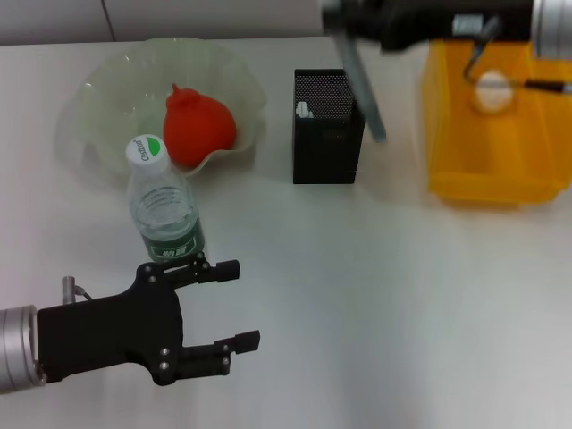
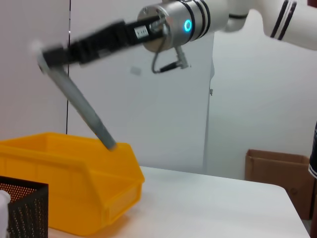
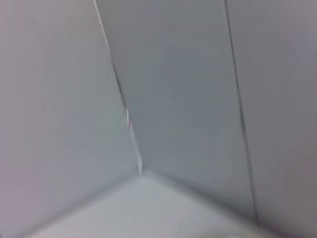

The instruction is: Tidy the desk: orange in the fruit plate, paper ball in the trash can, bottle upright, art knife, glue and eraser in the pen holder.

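right hand (image 1: 344, 22) above desk's far edge holds long grey stick (image 1: 362, 85), slanted over tall black mesh pen holder (image 1: 327, 127) | left hand (image 1: 234, 304) wide open near upright clear green-labelled bottle (image 1: 164, 201)

bottle (image 1: 166, 210) cap with small green print, too blurred to read
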`<action>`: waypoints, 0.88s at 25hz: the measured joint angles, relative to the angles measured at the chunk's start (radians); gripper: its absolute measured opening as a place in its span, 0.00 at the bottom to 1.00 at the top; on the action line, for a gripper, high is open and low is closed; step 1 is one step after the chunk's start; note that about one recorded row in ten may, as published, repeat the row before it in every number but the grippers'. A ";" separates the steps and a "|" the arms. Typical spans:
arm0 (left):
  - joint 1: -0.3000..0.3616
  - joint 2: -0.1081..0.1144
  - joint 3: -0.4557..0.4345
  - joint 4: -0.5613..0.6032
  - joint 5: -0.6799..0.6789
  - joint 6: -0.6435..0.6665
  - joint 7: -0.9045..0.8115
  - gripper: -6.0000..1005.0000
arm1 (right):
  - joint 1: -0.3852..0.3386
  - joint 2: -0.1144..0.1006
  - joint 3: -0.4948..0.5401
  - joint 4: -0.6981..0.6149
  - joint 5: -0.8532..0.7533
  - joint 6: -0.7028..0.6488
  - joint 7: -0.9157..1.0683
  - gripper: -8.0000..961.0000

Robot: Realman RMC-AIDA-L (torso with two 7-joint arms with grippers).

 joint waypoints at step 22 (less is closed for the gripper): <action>-0.030 -0.002 0.001 -0.043 0.000 -0.005 0.006 0.78 | 0.173 -0.001 0.041 0.880 0.632 0.111 -1.168 0.16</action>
